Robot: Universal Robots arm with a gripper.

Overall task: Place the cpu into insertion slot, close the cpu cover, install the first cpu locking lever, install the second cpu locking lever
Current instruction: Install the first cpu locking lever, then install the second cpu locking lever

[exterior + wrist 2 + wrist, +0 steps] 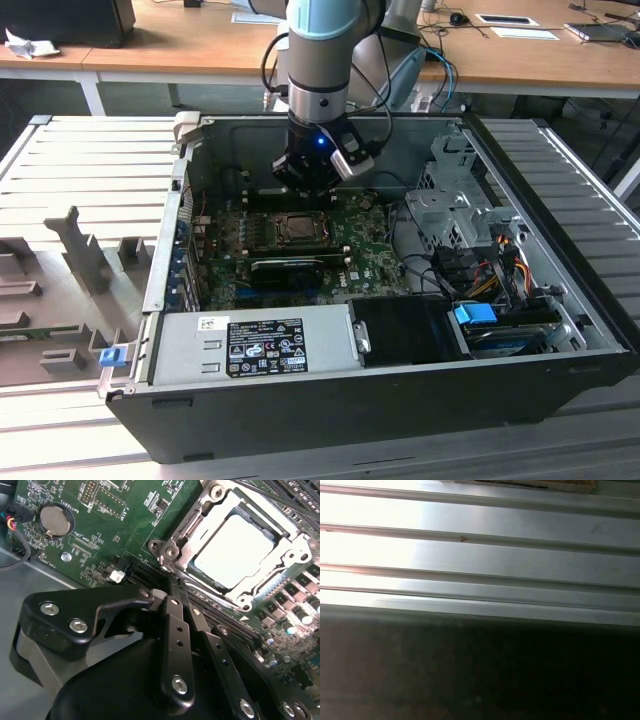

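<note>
My gripper [172, 587] hangs just beside the insertion slot [165, 550], fingers pressed together, holding nothing (cpu [232, 550] seated, cpu cover [295, 542] down over it).

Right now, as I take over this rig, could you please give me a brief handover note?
Gripper: above the motherboard, beside the socket; it holds nothing that I can see.
The cpu sits in the insertion slot.
The cpu cover lies closed, framing the chip.
Done: chip placed, cover down.
Left: both locking levers; I cannot tell whether either is latched.
</note>
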